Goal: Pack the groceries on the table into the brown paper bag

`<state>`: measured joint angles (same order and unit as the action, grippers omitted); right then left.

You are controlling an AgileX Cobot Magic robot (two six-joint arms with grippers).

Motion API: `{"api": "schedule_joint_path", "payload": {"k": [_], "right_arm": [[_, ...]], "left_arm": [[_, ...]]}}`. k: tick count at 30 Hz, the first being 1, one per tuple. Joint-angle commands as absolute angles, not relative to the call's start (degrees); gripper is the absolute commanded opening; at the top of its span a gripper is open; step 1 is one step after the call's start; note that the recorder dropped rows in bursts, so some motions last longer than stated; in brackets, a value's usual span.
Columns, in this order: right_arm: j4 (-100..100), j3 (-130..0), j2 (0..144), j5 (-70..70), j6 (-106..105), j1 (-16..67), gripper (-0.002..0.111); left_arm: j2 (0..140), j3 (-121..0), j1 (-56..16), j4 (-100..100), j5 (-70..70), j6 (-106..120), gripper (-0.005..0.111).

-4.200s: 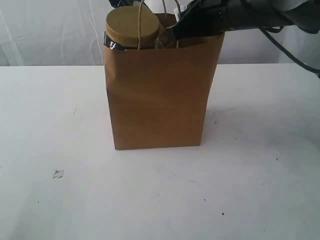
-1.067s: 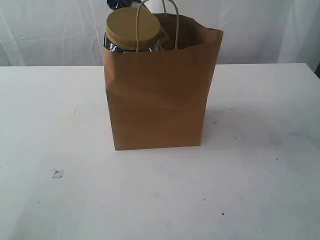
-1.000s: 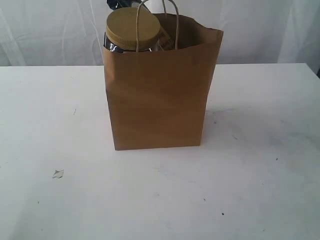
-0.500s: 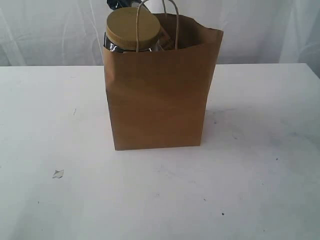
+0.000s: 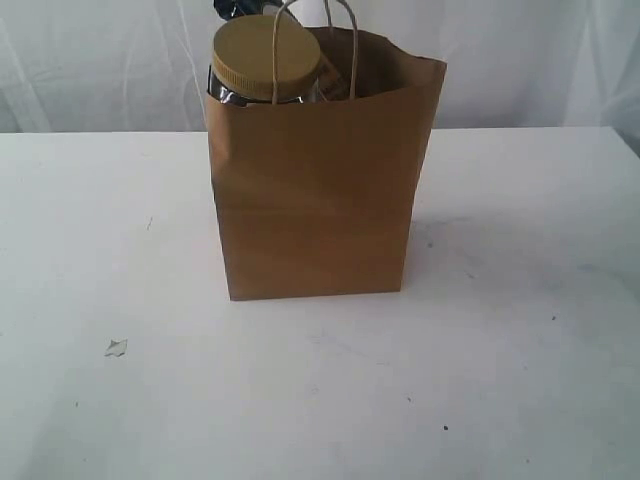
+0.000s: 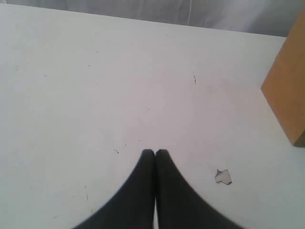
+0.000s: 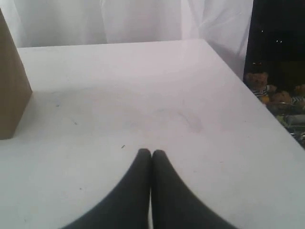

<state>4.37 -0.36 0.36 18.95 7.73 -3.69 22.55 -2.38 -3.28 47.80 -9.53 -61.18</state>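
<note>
Left gripper (image 6: 155, 151): dark fingers pressed together tip to tip, nothing between them, poised above the bare white table (image 6: 95, 86). Right gripper (image 7: 151, 151): likewise pressed together and holding nothing, also above bare tabletop. Exterior view, near to far: the front of the table carries only a few scattered dark specks. A small pale scrap (image 5: 116, 347) lies flat at about 8 o'clock from the bag, well apart from it. In the left wrist view this scrap is near the fingertips, not touching them. The brown paper bag (image 5: 315, 200) stands upright at the centre of the table, mouth open, front panel mostly smooth. The nut jar (image 5: 265, 55) sits inside the bag at about 11 o'clock of the mouth. Its tan lid and a strip of clear shoulder rise above the rim, the lid tilted toward the camera. Twisted paper handles (image 5: 353, 45) loop up at 12 o'clock, with one strand crossing in front of the lid. A dark object (image 5: 232, 8) shows just behind the jar; cannot identify it. The front panel hides whatever lies lower inside the bag. A corner of the bag shows in both wrist views, well apart from each gripper. A white draped backdrop (image 5: 90, 60) hangs behind the table at 12 o'clock.
</note>
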Motion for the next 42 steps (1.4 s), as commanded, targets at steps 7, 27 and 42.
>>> {"api": "schedule_joint_path", "payload": {"k": [7,27,42], "right_arm": [[-0.48,0.0,0.0,19.72,1.68,-4.03,0.0],[-0.48,0.0,0.0,19.71,1.68,-4.03,0.0],[-0.3,0.0,0.0,19.71,1.68,-4.03,0.0]], "left_arm": [[22.3,-2.15,-3.63,48.48,-9.4,-61.51,0.0],[16.03,-0.39,-3.63,45.0,-2.96,-61.62,0.0],[4.0,0.0,-2.32,-4.17,17.64,10.26,0.0]]}}
